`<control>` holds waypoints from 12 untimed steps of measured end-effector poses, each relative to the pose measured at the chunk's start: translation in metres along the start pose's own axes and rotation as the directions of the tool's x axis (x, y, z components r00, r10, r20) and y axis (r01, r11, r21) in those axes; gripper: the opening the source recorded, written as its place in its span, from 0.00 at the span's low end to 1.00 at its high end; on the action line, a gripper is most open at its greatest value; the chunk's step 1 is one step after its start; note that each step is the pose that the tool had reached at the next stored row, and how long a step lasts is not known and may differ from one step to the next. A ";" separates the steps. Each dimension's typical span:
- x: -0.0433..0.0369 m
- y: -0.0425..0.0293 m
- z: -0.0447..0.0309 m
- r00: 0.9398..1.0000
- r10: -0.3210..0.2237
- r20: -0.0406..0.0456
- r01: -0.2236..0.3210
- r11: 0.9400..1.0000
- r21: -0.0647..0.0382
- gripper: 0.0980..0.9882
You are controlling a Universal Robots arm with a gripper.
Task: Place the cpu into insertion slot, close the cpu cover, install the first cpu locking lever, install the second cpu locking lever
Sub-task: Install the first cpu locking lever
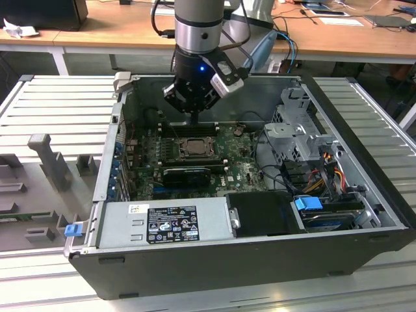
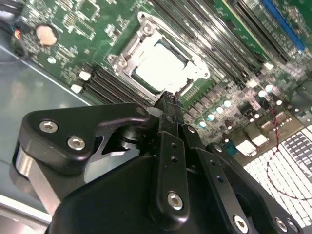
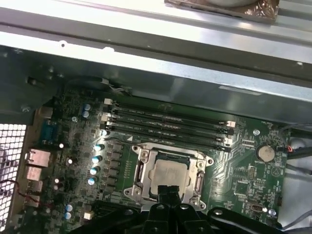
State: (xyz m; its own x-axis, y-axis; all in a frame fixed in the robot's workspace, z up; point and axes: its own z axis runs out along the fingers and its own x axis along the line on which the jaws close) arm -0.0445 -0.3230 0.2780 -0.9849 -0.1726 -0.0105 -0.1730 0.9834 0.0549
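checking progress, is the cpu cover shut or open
Shut: in the first wrist view the thin silvery square metal cover lies flat, framing the pale square cpu seen through its window.

Robotics lab: a grey robot arm (image 1: 198, 19) over an opened black desktop computer case (image 1: 227, 266) on a ribbed grey aluminium table (image 1: 58, 104), a light wooden table (image 1: 117, 26) behind.

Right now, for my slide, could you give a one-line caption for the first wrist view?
Shut pincer at the edge of the cpu cover, which lies closed over the seated cpu.
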 end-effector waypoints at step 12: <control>0.0084 0.0015 0.0018 0.998 0.065 0.007 -0.065 0.998 0.000 0.01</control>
State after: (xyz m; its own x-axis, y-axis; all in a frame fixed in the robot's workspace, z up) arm -0.0530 -0.3228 0.2762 -0.9941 -0.1077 -0.0140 -0.1084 0.9926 0.0551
